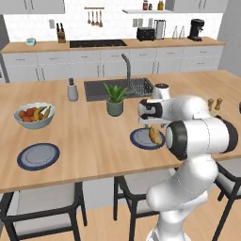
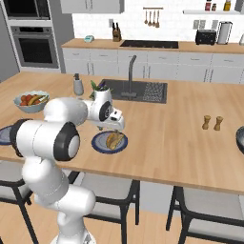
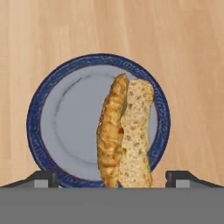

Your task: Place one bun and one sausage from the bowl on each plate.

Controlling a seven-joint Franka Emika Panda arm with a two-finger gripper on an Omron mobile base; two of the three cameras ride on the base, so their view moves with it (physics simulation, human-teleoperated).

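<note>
Right under the lens we have the tool (image 3: 112, 177), its two dark fingertips (image 3: 181, 177) spread wide apart at the lower corners of the hand view, gripping nothing. Between them, and a little beyond, lies the bun (image 3: 124, 138), a golden-brown crust half on one side and a pale, speckled cut half on the other, pressed together along their length. We see it resting on the near plate (image 3: 65, 131), dark blue at the rim and lighter grey in the middle, sitting toward one side of the plate with one end reaching the rim by the fingertips. From the left base view the tool (image 1: 151, 123) hangs just above that plate (image 1: 140, 139), and the bun (image 1: 154, 133) shows as a tan shape on the plate's right part, just left of the arm's big elbow. Over in the right base view we get the same picture from the other side: bun (image 2: 114, 139) on plate (image 2: 99, 144), tool (image 2: 112, 127) poised directly over it. Moving outward along the wooden tabletop (image 1: 94, 136), we find the second plate (image 1: 38, 156) well off to the left near the front edge, bare on top. Behind it sits a pale fruit bowl (image 1: 34, 116) with red fruit and bananas, and a potted plant (image 1: 115, 100) stands beyond the near plate, in front of the sink (image 1: 101, 89).
</note>
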